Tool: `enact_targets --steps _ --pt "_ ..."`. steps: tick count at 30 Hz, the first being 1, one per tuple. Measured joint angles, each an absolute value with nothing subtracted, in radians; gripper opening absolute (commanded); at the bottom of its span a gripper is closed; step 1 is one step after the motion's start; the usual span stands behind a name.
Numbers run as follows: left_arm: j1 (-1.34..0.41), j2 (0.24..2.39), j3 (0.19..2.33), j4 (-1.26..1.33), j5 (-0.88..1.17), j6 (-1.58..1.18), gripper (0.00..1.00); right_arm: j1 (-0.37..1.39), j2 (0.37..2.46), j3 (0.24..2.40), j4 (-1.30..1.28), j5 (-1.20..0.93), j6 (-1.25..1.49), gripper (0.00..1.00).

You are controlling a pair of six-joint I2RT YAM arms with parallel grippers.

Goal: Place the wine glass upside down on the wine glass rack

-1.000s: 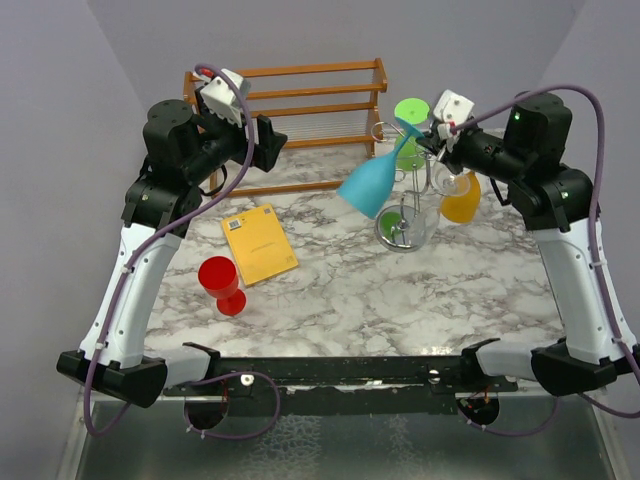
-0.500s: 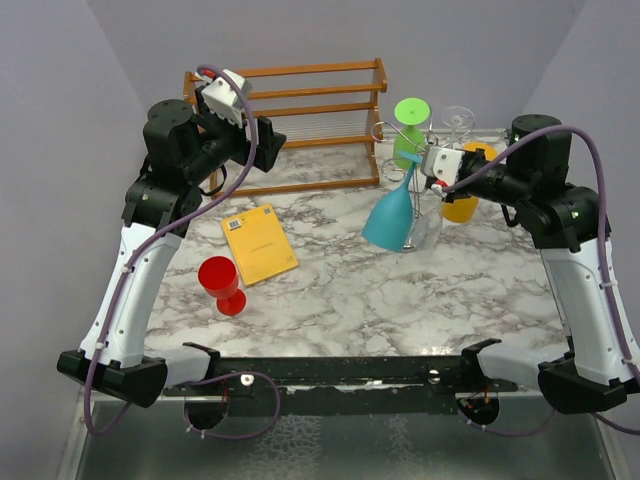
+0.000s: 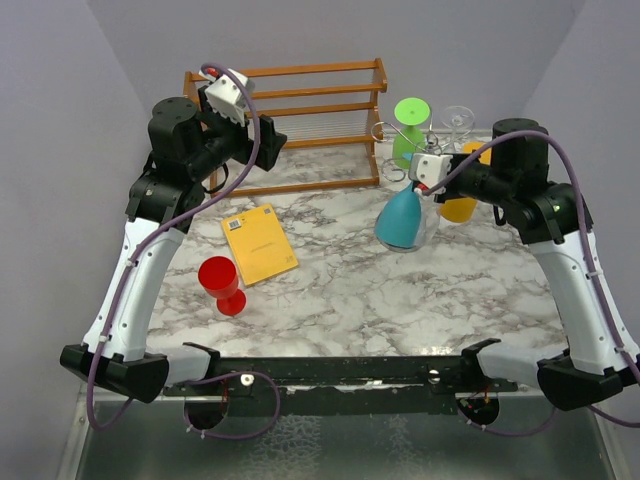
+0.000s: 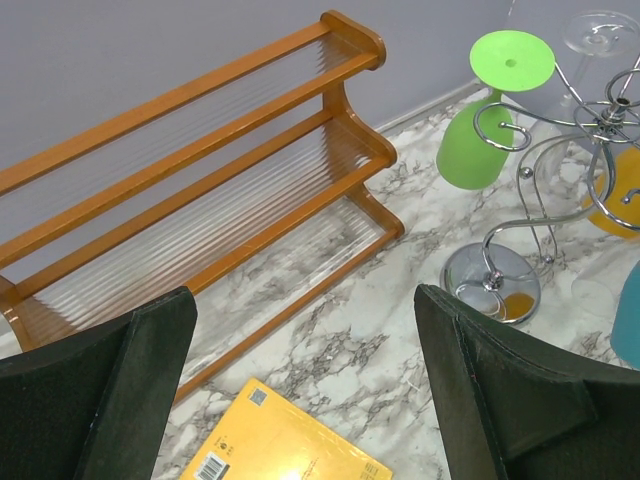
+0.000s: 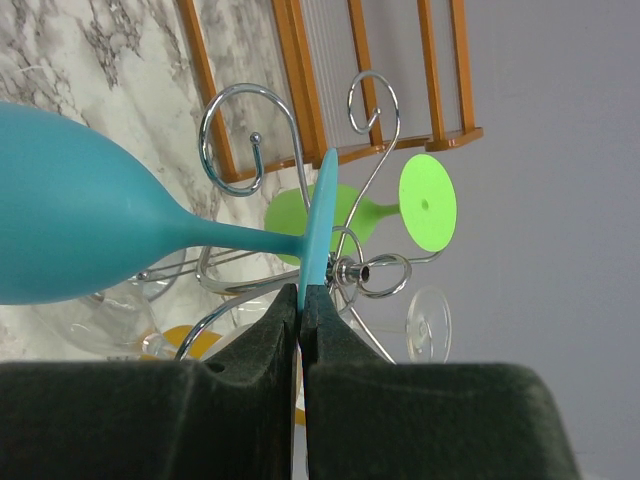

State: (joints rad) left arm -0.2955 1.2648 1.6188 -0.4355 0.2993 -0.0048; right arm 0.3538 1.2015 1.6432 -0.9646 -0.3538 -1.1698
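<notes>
My right gripper (image 3: 428, 172) is shut on the flat foot of a teal wine glass (image 3: 403, 220). The glass hangs upside down, bowl lowest, just in front of the silver wire wine glass rack (image 3: 432, 150). In the right wrist view the pads (image 5: 303, 292) pinch the foot's rim, the bowl (image 5: 80, 230) points left, and the rack's curled arms (image 5: 230, 110) lie right behind the foot. The rack's round base (image 4: 492, 283) shows in the left wrist view. My left gripper (image 3: 266, 140) is open and empty, high over the back left, jaws wide apart (image 4: 305, 310).
A green glass (image 3: 408, 128), an orange glass (image 3: 460, 206) and a clear glass (image 3: 458, 118) hang on the rack. A brown wooden slatted shelf (image 3: 300, 100) stands at the back. A yellow book (image 3: 258, 243) and a red wine glass (image 3: 220, 283) sit on the marble table at front left.
My right gripper has swung the teal glass from tilted out to the left to hanging bowl-down, and drawn it nearer the wire rack. The left arm has barely moved.
</notes>
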Motion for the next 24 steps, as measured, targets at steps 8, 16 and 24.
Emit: enact_targets --steps 8,16,24 --pt "-0.292 1.266 1.619 -0.435 0.307 -0.005 0.94 0.373 1.226 1.627 -0.918 -0.29 -1.191 0.01" --pt "-0.288 1.266 1.619 -0.435 0.309 -0.005 0.94 0.385 1.234 1.611 -0.867 -0.241 -1.204 0.01" --pt "-0.288 1.266 1.619 -0.436 0.316 -0.005 0.94 0.405 1.251 1.576 -0.813 -0.197 -1.212 0.01"
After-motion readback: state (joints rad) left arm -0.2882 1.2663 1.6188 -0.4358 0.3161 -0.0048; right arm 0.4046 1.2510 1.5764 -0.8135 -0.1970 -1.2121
